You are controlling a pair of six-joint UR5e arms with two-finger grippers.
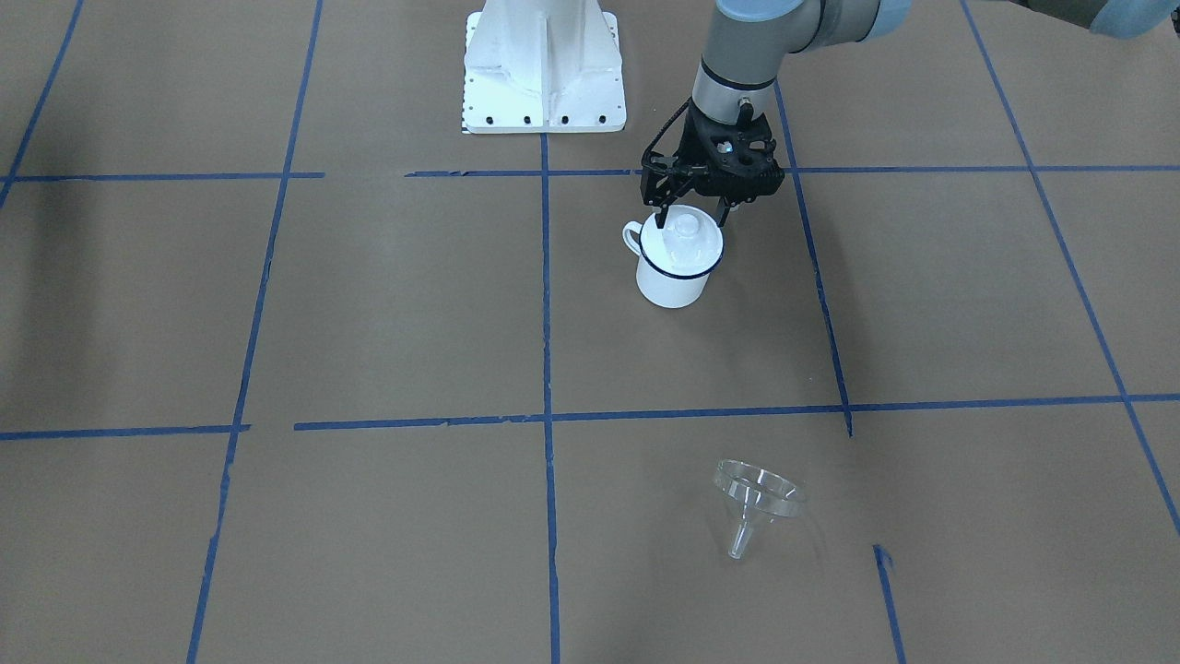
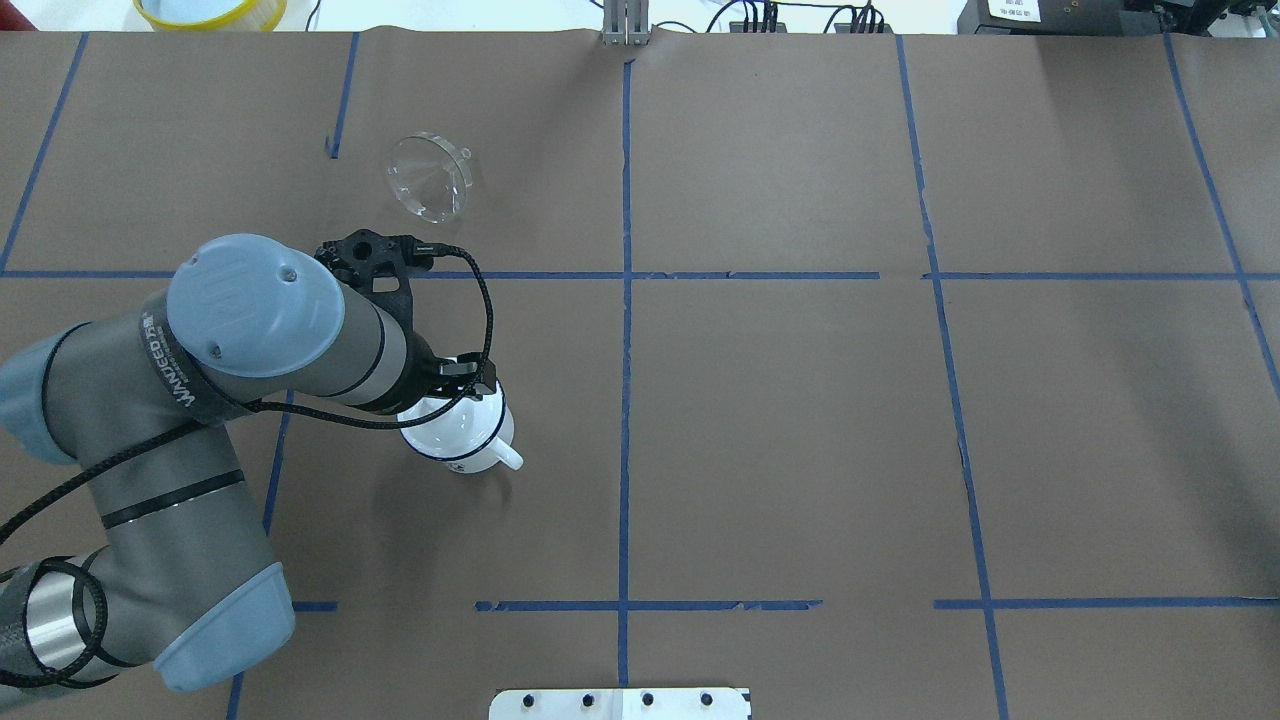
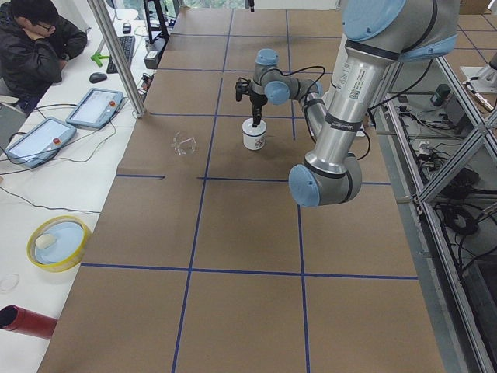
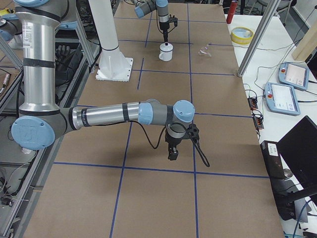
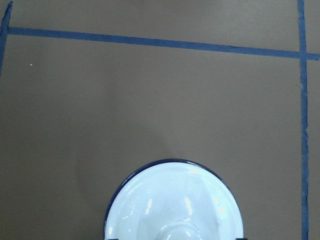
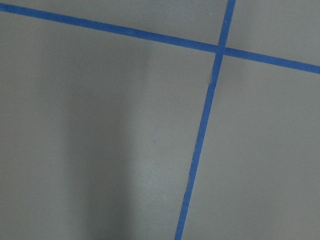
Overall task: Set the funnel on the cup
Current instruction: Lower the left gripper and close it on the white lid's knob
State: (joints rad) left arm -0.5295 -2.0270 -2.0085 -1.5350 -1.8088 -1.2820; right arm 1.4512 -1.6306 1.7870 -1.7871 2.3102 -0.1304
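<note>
The cup is a white enamel mug with a dark blue rim, standing upright with a round white knobbed lid on it. My left gripper hangs straight over it, open, one finger on each side of the lid's knob. The left wrist view shows the lid from above at its bottom edge, with just the two fingertips showing there. The clear funnel lies on its side on the paper, well apart from the cup; it also shows in the overhead view. My right gripper hovers low over bare paper; I cannot tell whether it is open.
Brown paper with a blue tape grid covers the table. The robot's white base stands at the table's robot side. A yellow bowl, a red cylinder, tablets and a seated operator are beyond the far edge.
</note>
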